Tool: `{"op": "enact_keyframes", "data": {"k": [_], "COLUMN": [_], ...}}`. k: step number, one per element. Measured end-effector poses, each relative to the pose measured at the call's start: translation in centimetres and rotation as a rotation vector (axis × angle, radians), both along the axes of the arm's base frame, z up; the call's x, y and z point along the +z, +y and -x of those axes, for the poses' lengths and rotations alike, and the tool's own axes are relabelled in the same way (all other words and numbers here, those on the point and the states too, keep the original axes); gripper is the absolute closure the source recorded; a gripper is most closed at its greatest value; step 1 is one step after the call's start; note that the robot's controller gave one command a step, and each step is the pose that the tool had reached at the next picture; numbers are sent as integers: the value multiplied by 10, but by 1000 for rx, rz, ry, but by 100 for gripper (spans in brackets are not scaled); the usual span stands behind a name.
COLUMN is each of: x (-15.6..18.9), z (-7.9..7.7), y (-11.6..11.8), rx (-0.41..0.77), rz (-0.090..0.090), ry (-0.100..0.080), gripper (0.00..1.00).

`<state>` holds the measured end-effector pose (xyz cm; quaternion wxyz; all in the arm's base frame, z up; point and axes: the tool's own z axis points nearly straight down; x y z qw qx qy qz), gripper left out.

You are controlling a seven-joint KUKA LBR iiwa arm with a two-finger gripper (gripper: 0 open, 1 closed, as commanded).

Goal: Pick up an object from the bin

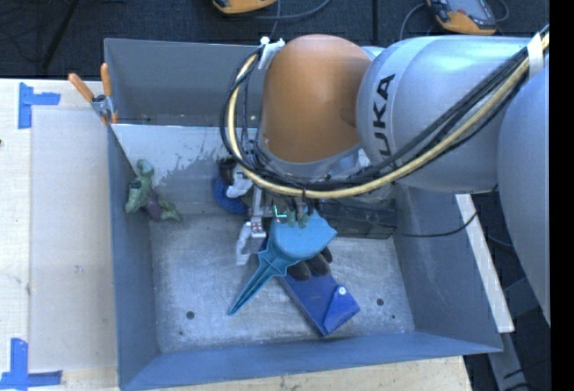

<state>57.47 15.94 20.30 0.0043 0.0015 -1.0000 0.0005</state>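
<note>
Centrally in the bin | hand low over light-blue funnel lying across dark-blue block | grip: cannot tell | green toy figure near left wall

The grey metal bin carries a few loose things on its scuffed floor. Near the middle lies a light blue funnel, its narrow spout pointing toward the lower left of the view. A dark blue block lies just right of the spout, touching the funnel's wide end. A small black thing sits between funnel and block. Well left of the funnel, against the bin's wall, lies a green and purple toy figure. Up and left of the funnel rests a dark blue round thing, partly hidden.
</note>
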Motion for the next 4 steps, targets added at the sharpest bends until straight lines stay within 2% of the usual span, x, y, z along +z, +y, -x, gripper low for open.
{"op": "enact_keyframes", "data": {"k": [1,2,3,4], "x": [4,-68,-113,-111], "z": [-2,-20,-40,-40], "y": [-1,-33,-63,-61], "rx": [-4,64,199,203], "rz": [-1,-2,-35,-31], "ry": [-8,-12,-8,-10], "gripper": [0,0,0,0]}}
